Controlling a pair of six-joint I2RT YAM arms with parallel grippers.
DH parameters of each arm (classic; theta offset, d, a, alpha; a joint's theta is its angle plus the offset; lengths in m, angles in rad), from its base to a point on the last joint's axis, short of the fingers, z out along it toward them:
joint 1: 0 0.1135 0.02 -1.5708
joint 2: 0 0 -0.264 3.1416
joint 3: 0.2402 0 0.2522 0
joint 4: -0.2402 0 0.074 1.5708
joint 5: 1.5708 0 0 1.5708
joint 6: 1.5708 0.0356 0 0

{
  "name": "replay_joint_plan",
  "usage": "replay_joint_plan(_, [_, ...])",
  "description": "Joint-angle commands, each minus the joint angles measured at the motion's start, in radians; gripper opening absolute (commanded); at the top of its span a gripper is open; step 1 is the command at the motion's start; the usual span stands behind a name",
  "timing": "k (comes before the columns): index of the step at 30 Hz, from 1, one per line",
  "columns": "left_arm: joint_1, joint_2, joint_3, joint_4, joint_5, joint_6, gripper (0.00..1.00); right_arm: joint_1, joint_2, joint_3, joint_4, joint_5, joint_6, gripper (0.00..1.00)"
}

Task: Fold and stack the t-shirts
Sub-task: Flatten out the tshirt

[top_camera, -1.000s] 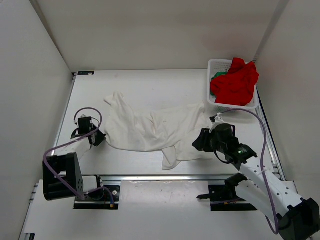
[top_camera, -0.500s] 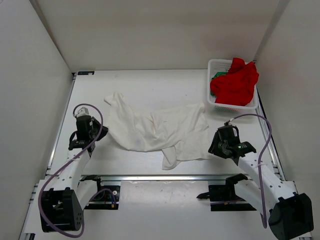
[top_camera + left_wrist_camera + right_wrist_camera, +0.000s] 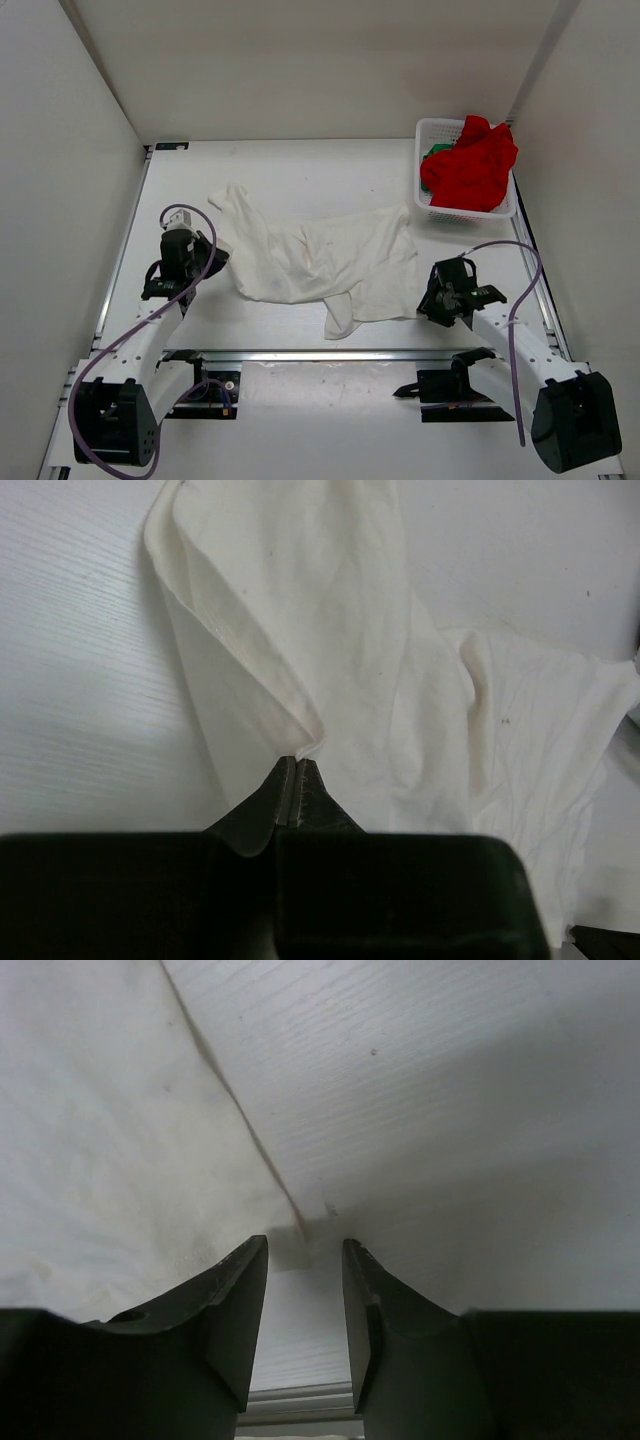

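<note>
- Top external view is showing you the cream-white t-shirt (image 3: 320,262) lying rumpled across the middle of the counter (image 3: 300,170), probably laid out there so it can be flattened and folded first.
- The red t-shirt (image 3: 470,165) and the green t-shirt (image 3: 435,153) are sitting heaped in the basket (image 3: 418,195) at the upper right, apart from the spread shirt.
- Your left end effector (image 3: 208,262) is sitting at the shirt's left edge. In the left wrist view its jaws are clenched together and pinching a raised fold of cream cloth at their tips, likely to pull that side taut.
- Your right end effector (image 3: 428,300) is sitting at the shirt's lower right edge. In the right wrist view its jaws are standing partly apart, straddling a hem corner that is lying flat on the counter, and they are gripping nothing.
- You are apparently taking both ends so the shirt can be stretched out flat.
</note>
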State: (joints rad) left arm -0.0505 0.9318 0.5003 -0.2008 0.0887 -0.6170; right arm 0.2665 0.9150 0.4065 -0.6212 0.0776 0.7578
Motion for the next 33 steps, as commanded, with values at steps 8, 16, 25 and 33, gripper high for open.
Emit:
replay_joint_plan(8, [0.003,-0.008,0.018,0.032,0.029,0.014,0.00,-0.007,0.048,-0.058,0.101,-0.059,0.021,0.10])
replay_joint_plan(16, [-0.028,0.062,0.185,-0.049,0.072,0.057,0.00,0.019,-0.007,0.254,-0.036,0.011,-0.046,0.00])
replay_joint_plan(25, [0.134,0.162,0.955,-0.265,0.273,0.019,0.00,0.123,0.142,1.318,-0.386,0.258,-0.313,0.00])
replay_joint_plan(33, [0.513,0.167,1.090,-0.098,0.625,-0.268,0.00,0.598,0.344,1.878,-0.257,0.632,-0.552,0.00])
